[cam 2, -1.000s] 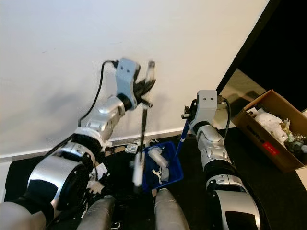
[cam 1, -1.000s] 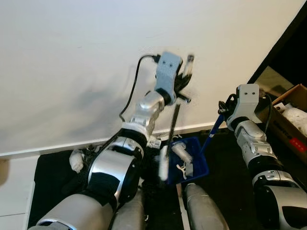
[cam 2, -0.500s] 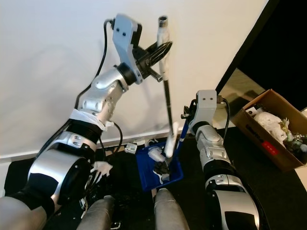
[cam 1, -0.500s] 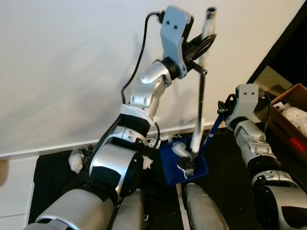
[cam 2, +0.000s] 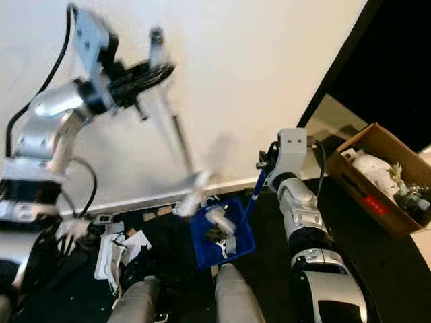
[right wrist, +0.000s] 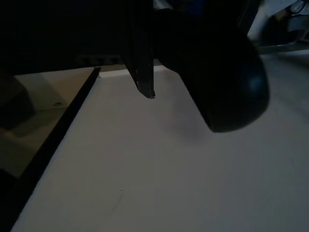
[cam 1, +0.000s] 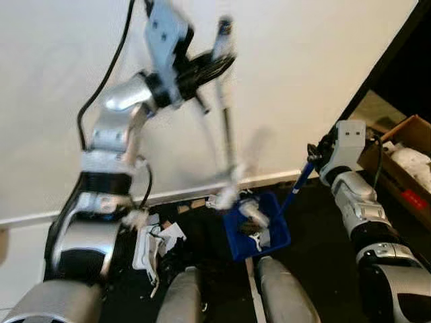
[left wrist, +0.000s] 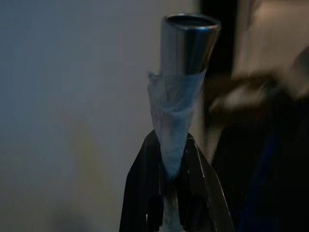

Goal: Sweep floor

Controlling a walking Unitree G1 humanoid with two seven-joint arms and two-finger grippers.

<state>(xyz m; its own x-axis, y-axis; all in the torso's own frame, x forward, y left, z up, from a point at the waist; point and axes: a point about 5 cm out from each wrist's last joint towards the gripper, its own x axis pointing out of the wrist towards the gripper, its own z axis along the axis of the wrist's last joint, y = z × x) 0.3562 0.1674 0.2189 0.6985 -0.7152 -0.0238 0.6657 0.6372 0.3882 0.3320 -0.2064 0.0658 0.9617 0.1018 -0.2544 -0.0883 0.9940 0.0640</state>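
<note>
We see the left gripper [left wrist: 170,193] from close behind, its two black fingers [left wrist: 139,193] closed on the broom handle [left wrist: 179,96]. The handle is a metal tube with an open, shiny top end, and pale tape or cloth is wrapped around it just above the fingers, narrowing down into the grip. Behind it on one side stands a plain grey-white wall [left wrist: 72,106]. The other side is dark and blurred, with a pale smear we cannot identify.

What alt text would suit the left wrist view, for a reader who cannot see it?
The left gripper is shut on a metal broom handle wrapped in pale tape, whose open silver end points up. Behind it are a plain pale wall and a dark, blurred area.
</note>
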